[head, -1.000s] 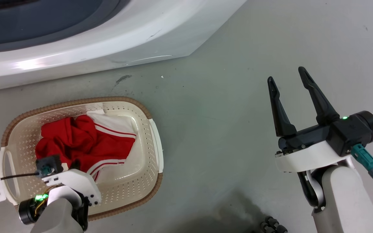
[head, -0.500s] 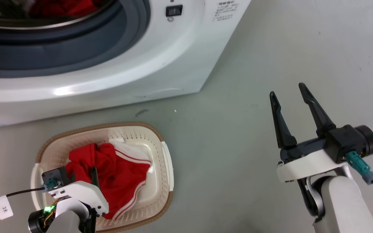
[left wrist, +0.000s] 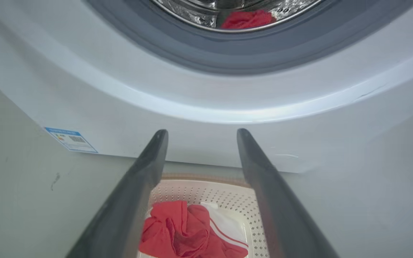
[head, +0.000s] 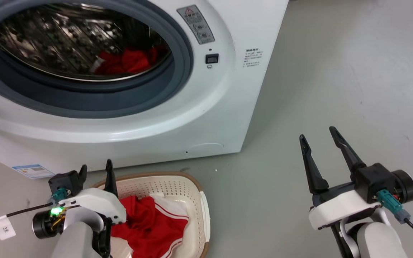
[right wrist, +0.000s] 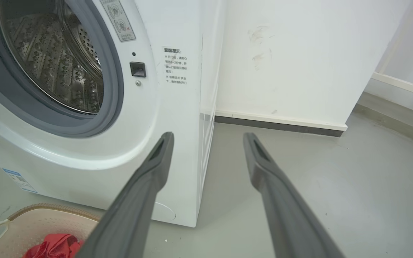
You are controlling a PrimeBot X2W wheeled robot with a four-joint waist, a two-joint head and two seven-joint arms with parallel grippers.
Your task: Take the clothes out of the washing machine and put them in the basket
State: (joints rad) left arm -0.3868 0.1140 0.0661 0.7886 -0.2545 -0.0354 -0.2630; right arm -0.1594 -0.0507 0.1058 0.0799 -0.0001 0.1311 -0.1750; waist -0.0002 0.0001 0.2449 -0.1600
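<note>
Red fabric lies in two places. One red-and-white garment [head: 152, 225] is crumpled in the cream perforated basket [head: 172, 186], which stands on the grey floor [head: 335, 71] just in front of the washing machine [head: 228, 107]. Another red bundle [head: 127, 61] sits low in the steel drum [head: 48, 36], behind the grey gasket [head: 181, 68]. The job looks partly done, and a reach into the drum seems the step in hand. That calls for an arm to pass through the porthole, clear of the gasket lip, and close on the bundle. The left gripper [head: 96, 165] hovers above the basket, fingers parted, holding and touching nothing. The right gripper [head: 317, 132] hangs over bare floor, well apart from the machine, spread wide and empty.
</note>
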